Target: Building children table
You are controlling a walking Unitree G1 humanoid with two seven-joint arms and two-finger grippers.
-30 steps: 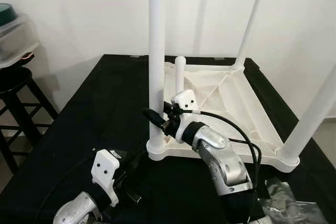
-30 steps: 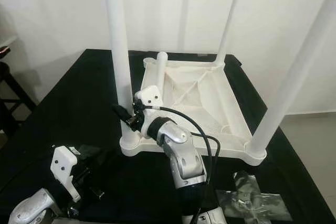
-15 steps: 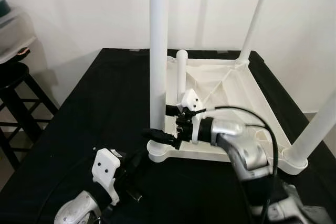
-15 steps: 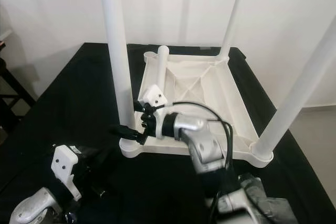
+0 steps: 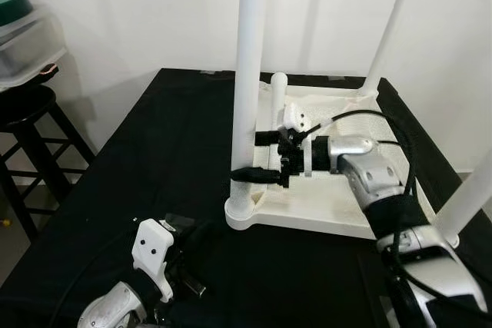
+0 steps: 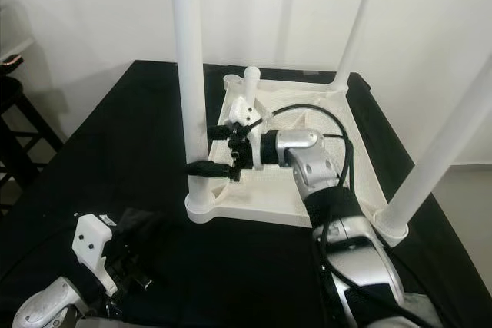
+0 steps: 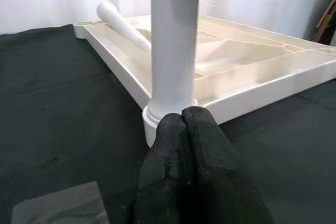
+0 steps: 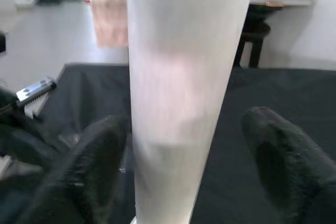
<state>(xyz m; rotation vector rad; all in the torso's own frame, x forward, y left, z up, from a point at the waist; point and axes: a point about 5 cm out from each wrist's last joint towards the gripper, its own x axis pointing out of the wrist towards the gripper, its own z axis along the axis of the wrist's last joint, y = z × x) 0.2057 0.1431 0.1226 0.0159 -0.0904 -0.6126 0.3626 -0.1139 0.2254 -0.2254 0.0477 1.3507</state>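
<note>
- Upturned white plastic children's table top (image 5: pixel 338 213): smooth, faintly glossy moulded plastic with ribbed underside.
- Tall white plastic leg (image 5: pixel 249 74): smooth, satin sheen.
- Black cloth table cover (image 5: pixel 154 159): matt, finely woven.
- Right gripper (image 5: pixel 257 157): black fingers (image 8: pixel 100 166) look matt and grainy; silver arm shell (image 5: pixel 361 163) is shiny metal-like.
- Left gripper (image 7: pixel 188 124): matt, rough black fingertips.
- Dark wooden stool (image 5: pixel 31 124): dull finish.

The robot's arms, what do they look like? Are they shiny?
Yes! The right arm is shiny silver metal with rounded segments, and a black cable loops over it. Its right gripper has two long black fingers and a small white block on top. The left gripper has soft-looking black fingers and a white plate with little holes.
</note>
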